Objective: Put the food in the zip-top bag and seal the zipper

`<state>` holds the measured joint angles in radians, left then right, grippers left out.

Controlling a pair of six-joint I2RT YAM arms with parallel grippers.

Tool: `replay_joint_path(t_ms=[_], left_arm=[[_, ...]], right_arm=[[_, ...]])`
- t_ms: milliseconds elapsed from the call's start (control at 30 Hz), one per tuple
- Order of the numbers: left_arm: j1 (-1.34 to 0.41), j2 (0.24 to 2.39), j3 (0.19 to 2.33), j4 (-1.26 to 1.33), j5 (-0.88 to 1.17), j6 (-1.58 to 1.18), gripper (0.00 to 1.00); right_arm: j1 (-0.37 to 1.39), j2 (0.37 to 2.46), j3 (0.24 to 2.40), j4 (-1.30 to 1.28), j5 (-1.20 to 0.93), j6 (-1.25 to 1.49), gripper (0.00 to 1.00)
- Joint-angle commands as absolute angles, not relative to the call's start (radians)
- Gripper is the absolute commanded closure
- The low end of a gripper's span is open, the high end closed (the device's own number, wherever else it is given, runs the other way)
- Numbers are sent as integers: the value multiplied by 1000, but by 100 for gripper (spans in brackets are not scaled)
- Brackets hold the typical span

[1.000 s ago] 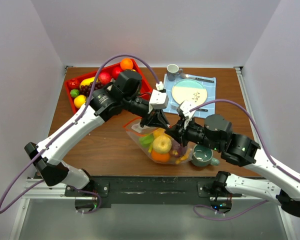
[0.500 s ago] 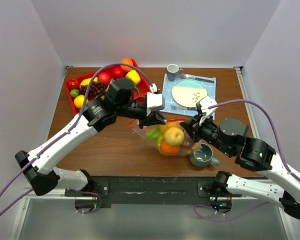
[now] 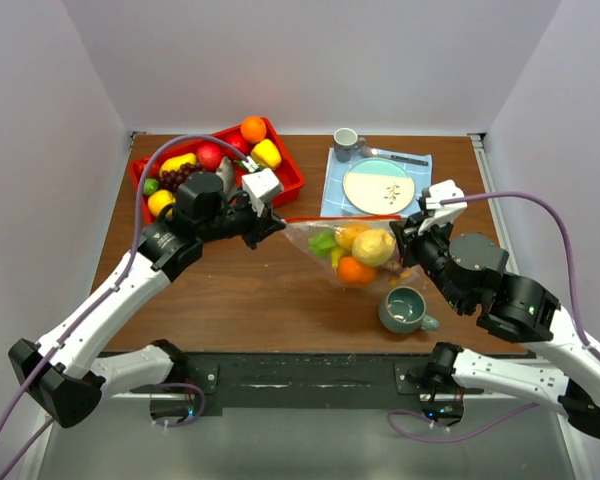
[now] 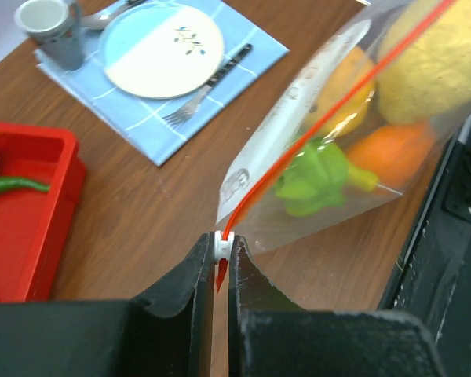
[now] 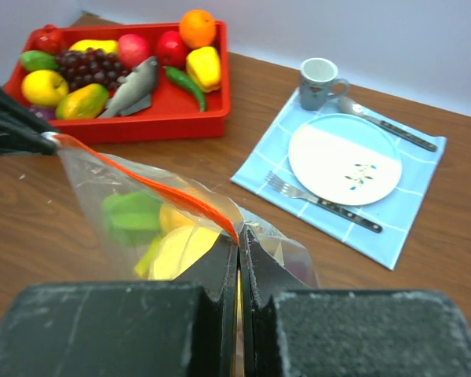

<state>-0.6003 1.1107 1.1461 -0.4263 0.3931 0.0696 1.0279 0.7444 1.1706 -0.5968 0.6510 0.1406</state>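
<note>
The clear zip-top bag [image 3: 352, 250] hangs stretched between my two grippers above the table. It holds a yellow fruit [image 3: 375, 245], an orange [image 3: 355, 269] and a green piece [image 3: 325, 242]. Its orange-red zipper [image 3: 340, 219] runs taut along the top edge. My left gripper [image 3: 277, 224] is shut on the white slider [image 4: 220, 244] at the bag's left end. My right gripper [image 3: 408, 232] is shut on the bag's right corner [image 5: 237, 233]. More food lies in the red tray [image 3: 285, 165]: an orange [image 3: 253, 129], grapes [image 3: 178, 177] and other pieces.
A blue placemat [image 3: 420, 172] with a plate [image 3: 378, 186], fork, spoon and a grey mug [image 3: 346, 140] lies at the back right. A green cup [image 3: 404, 310] stands near the front, just below the bag. White walls close in both sides.
The left gripper has moved left with the slider, pulling the zipper out straight. The right gripper has moved right and back, and the bag has lifted and stretched between them.
</note>
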Motion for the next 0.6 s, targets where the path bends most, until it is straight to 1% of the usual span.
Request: replay_joint_path(t_ms=[0,100,233,333,367,433,467,567], left_arm=[[-558,1065,1111,-431,181,12,100],[-552,1052,1094,-434,95,8,100],[-549,1019,1086,-443,64,-35,100],[-551,991,1089,-460,153,-31,100],[-551,992,1092,-466,248,-29,100],[-551,1009,1104,-480,311,-35,100],[-549,1018,1108,-482,366,-44,100],[-549,1066,1108,-483,442,-69,100]], right_arm=[[1023,724,1223,-499,813,114,100],[1023,724,1216,-494,810,121,100],[1022,744,1204,-517,795,153,100],[1023,758,1172,-531,743,211,100],[1022,767,1157,-532,697,234,100],[1022,790,1091,-523,638,320,100],[1023,833,1066,-517,615,352,100],[1022,947,979,-479,513,458,100]])
